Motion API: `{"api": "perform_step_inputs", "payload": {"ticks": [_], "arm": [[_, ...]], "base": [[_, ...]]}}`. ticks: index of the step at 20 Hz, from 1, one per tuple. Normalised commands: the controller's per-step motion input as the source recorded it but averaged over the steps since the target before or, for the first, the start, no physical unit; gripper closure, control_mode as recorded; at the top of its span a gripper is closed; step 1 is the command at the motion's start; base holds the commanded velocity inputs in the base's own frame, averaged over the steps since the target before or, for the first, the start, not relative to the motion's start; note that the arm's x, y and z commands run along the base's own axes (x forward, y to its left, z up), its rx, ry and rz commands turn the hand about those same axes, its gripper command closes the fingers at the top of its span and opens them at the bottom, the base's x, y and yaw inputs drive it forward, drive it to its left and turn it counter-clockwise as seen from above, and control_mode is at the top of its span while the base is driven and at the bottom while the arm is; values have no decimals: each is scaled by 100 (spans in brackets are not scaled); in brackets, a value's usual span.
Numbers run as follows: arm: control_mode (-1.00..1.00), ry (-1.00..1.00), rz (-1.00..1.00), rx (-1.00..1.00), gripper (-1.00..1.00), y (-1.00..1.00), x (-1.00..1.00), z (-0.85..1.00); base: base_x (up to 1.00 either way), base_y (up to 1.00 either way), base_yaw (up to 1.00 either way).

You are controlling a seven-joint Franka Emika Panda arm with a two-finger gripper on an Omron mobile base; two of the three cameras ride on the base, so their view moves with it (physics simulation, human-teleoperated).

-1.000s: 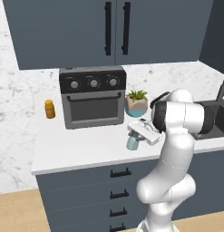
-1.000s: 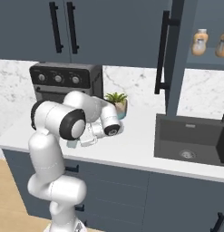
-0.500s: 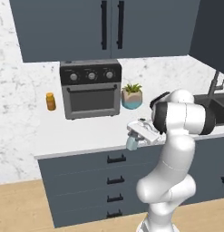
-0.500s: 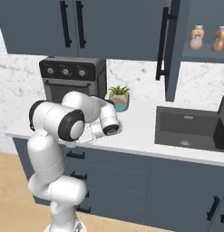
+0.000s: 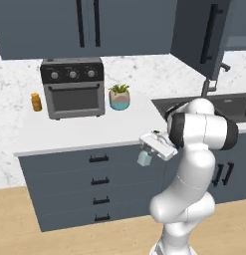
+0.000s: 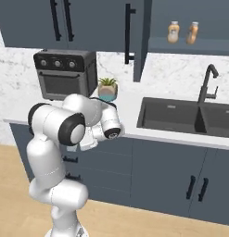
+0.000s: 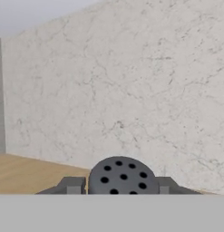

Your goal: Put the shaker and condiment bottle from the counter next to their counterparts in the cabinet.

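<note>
Shaker [image 5: 144, 158] in transit: carry step, cabinet placement pending.
Left base view: gripper [image 5: 146, 154] holds it past the counter [image 5: 94, 129] edge. Right base view: counterparts [image 6: 183, 32] on the open cabinet [image 6: 190, 46] shelf; next move calls for a high lift. Hand view: jaws pinch its dark cap.

The arm is folded at the elbow, its gripper [image 5: 146, 153] pointing sideways (jaws clamped on the shaker [image 5: 144, 158]).

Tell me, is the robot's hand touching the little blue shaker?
Touching. In the hand view the two fingers sit tight against both sides of the shaker's dark holed cap. In the left base view the gripper carries it.
</note>
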Motion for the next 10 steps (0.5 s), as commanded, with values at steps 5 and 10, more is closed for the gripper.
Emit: {"api": "perform_step_inputs", "payload": {"ticks": [5,10], "arm": [[100,0,0,0,100,0,0,0],[100,0,0,0,100,0,0,0]], "base": [[-36,-97,0],[-45,-90,0]]}}
